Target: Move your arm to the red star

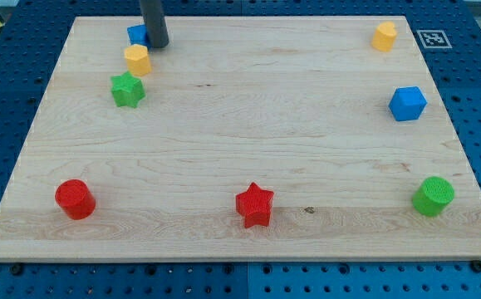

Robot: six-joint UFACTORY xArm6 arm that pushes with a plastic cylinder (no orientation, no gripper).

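Note:
The red star [255, 205] lies near the view's bottom, about at the board's middle. My tip [157, 45] is at the view's top left, far from the star, right beside a blue block [137, 35] that it partly hides. A yellow block [137, 60] sits just below the tip, and a green star [128, 90] below that.
A red cylinder [75, 199] is at the bottom left. A green cylinder [434, 196] is at the bottom right. A blue block [408, 104] is at the right and a yellow block [384, 36] at the top right. The wooden board [248, 124] lies on a blue perforated table.

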